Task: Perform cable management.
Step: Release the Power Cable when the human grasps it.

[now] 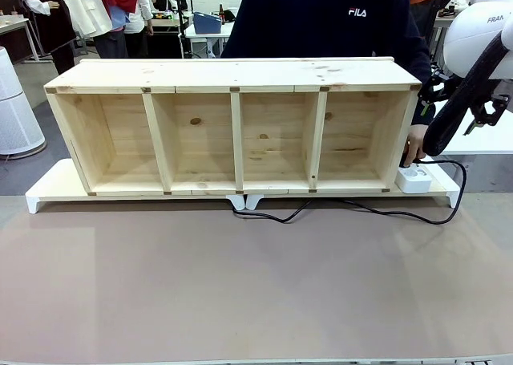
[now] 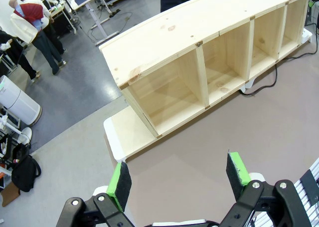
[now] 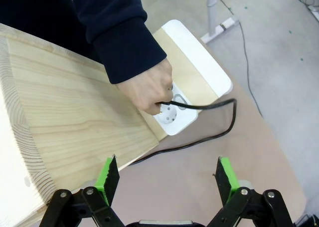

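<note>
Front view: bare brown desk (image 1: 240, 293) nearest; beyond it a four-bay wooden shelf (image 1: 232, 132) lying on a white riser (image 1: 40, 196). Cable (image 1: 377, 213) running along the riser's front edge from about 6 o'clock of the shelf out to 3 o'clock, looping up to a white socket block (image 1: 414, 178). Person's hand (image 1: 414, 148) at that block; right arm's white housing at upper right.

Left wrist view: left end effector (image 2: 178, 177) released, green pads wide apart, nothing between them, hanging over bare desk well apart from the shelf. Cable a thin dark line at 2 o'clock.

Right wrist view: right end effector (image 3: 168, 178) likewise released and empty, hovering above the socket block. Hand pinching the plug (image 3: 167, 106) into the block at the centre of the view; cord curving away to 3 o'clock, then back under the shelf end.

Judged light, limp and glossy, so likely slippery and prone to sagging either side of a pinch. Best taken on the free loop lying on the desk, across the cord, well clear of the person's fingers.
</note>
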You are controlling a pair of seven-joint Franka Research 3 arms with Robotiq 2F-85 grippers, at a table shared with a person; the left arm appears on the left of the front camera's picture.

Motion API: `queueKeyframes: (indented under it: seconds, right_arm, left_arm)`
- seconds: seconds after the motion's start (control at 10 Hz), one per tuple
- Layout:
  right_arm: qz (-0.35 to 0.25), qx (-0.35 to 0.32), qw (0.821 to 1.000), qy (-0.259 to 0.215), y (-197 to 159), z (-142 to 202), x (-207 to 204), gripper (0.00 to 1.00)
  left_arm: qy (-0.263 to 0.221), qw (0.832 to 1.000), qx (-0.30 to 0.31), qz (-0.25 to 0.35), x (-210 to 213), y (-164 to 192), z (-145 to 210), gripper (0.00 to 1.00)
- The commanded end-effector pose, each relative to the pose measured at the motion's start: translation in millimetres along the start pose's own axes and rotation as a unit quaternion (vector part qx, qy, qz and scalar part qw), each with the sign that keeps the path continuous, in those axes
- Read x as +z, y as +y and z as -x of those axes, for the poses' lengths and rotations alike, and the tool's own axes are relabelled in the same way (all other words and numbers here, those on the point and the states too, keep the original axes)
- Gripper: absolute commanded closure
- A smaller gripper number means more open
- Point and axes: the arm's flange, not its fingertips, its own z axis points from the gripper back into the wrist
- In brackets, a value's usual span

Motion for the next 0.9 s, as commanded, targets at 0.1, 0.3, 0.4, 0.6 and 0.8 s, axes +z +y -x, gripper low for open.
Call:
queueKeyframes:
  seconds: [0.1, 0.3, 0.4, 0.6, 0.8]
  right_arm:
    - [0.000, 0.002, 1.000, 0.002, -0.2, 0.3, -0.6, 0.00]
    - [0.000, 0.002, 1.000, 0.002, -0.2, 0.3, -0.6, 0.00]
    - [0.000, 0.002, 1.000, 0.002, -0.2, 0.3, -0.6, 0.00]
    - [0.000, 0.002, 1.000, 0.002, -0.2, 0.3, -0.6, 0.00]
    - [0.000, 0.002, 1.000, 0.002, -0.2, 0.3, -0.6, 0.00]
  left_arm:
    - [-0.005, 1.000, 0.007, 0.001, -1.5, -1.1, -1.3, 0.00]
    - [-0.005, 1.000, 0.007, 0.001, -1.5, -1.1, -1.3, 0.00]
    - [-0.005, 1.000, 0.007, 0.001, -1.5, -1.1, -1.3, 0.00]
    - [-0.005, 1.000, 0.007, 0.001, -1.5, -1.1, -1.3, 0.00]
    - [-0.005, 1.000, 0.007, 0.001, -1.5, -1.1, -1.3, 0.00]
